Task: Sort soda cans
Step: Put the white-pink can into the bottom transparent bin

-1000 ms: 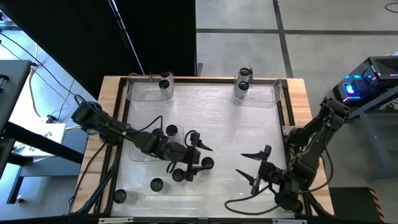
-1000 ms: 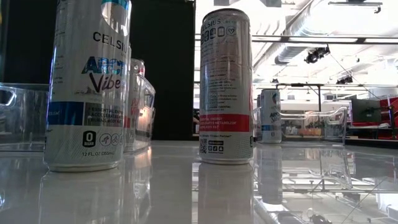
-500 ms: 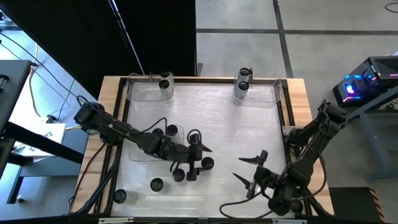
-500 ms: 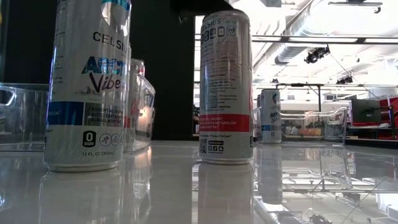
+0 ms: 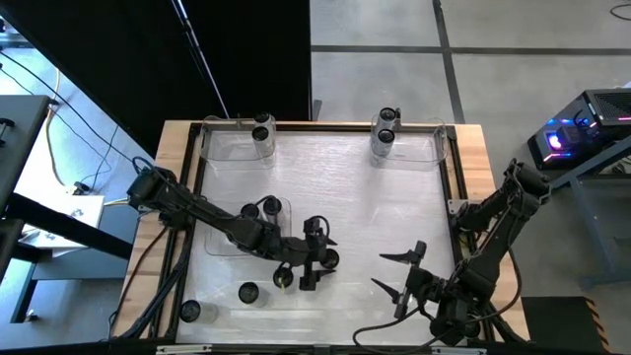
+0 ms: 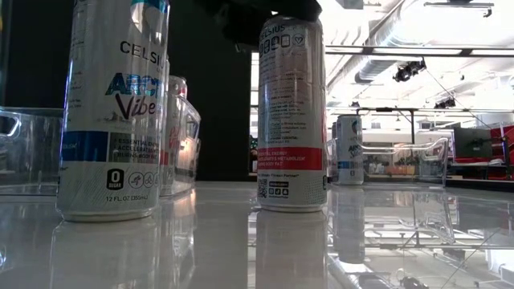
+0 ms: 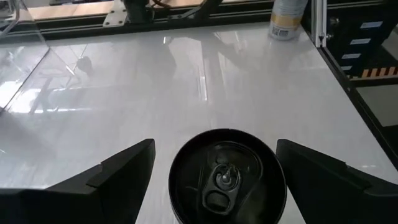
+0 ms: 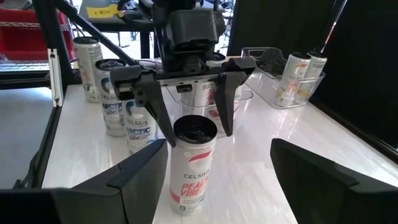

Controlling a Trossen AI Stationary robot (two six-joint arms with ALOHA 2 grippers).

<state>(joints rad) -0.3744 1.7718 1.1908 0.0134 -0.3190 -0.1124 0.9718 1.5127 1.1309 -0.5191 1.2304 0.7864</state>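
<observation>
1. Below the frame's centre in the high view, the left tool [image 5: 311,258] hangs wide over one soda can [image 5: 328,259] in a loose cluster on the white counter [image 5: 394,197]. Two clear trays [image 5: 229,143] at the upper edge hold cans already. The right tool [image 5: 402,273], spread and holding nothing, waits at lower right.
2. Level with the counter in the low view, a pink-banded can [image 6: 291,112] stands upright at centre with a dark shape just above its top, probably the left tool. A blue-labelled can [image 6: 112,108] stands at left.
3. Straight down in the left wrist view, the can's dark top [image 7: 227,177] sits between the two spread fingers [image 7: 112,174], neither touching it.
4. Facing the left arm in the right wrist view, its fingers straddle the peach-labelled can [image 8: 191,165].

The step looks like a grasp being set up. Next: lower further, close on the can's sides, then lift straight up clear of its neighbours.
</observation>
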